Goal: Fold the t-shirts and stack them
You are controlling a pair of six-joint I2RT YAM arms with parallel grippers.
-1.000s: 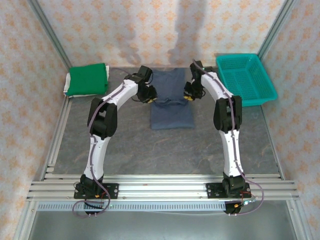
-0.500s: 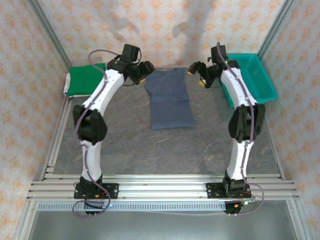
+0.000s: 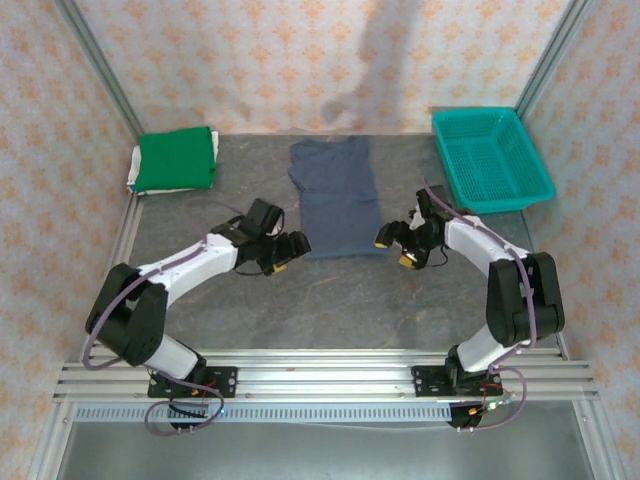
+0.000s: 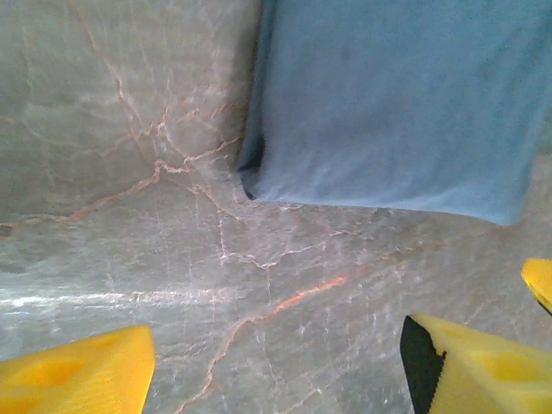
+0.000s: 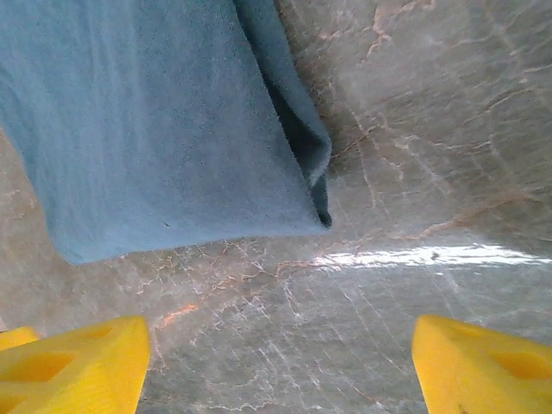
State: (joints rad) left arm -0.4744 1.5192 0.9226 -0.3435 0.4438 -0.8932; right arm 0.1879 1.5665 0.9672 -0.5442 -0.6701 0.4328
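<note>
So, compared with a second ago, both arms are pulled back off the middle of the slate-blue t-shirt [image 3: 335,195] and moved over to its near hem. The left gripper [image 3: 290,250] is parked just off the near-left corner and the right gripper [image 3: 392,245] just off the near-right one. Both are spread wide with nothing held, and bare table [image 3: 330,300] is seen between the yellow fingers [image 4: 78,371] in both wrist views.

The shirt itself is left flat mid-table as a long narrow strip, collar end away from the arms. Judging by that, the lengthwise folds are probably done, and the hem corners are being lined up for a fold away from the arms.

Edges: the side folds are seen as doubled layers with a dark gap at each near corner, so a lower finger can likely be slid under there.

Room-wise, plenty of open table is left in front of the hem and on both sides. The green t-shirt [image 3: 176,158] is already folded at far left on top of a white one [image 3: 133,172]. The teal basket [image 3: 475,113] is kept at far right. Both are well apart from the strip.
</note>
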